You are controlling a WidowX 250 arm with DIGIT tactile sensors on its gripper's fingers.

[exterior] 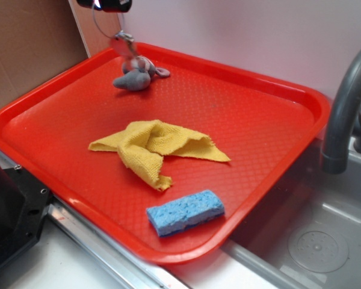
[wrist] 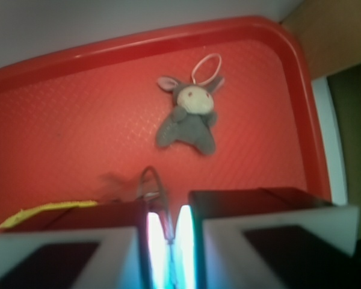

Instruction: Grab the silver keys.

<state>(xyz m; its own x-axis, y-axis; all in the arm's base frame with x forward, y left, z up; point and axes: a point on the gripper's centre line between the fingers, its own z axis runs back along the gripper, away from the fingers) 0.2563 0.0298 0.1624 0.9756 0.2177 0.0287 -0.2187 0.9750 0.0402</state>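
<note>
Gripper (wrist: pixel 166 241) pinches thin wire ring, jaws nearly together; silver keys (exterior: pixel 124 43) hang from it above far tray corner, over plush mouse (exterior: pixel 134 77).

Risk: smooth ring slips from narrow hold, swinging keys fall.

Keys flat, shiny metal; mouse soft, grey; red tray (exterior: pixel 301 96) has fine dimpled surface.

A red tray (exterior: pixel 271 90) with a raised rim and a fine textured floor fills most of the exterior frame, resting partly over the edge of a grey sink (exterior: pixel 325 241) at lower right. On it lie a grey and white plush toy mouse (exterior: pixel 135 78) at upper left, a crumpled yellow cloth (exterior: pixel 153 147) near the centre, and a blue sponge (exterior: pixel 185 212) just below it, towards the tray's near rim.
</note>
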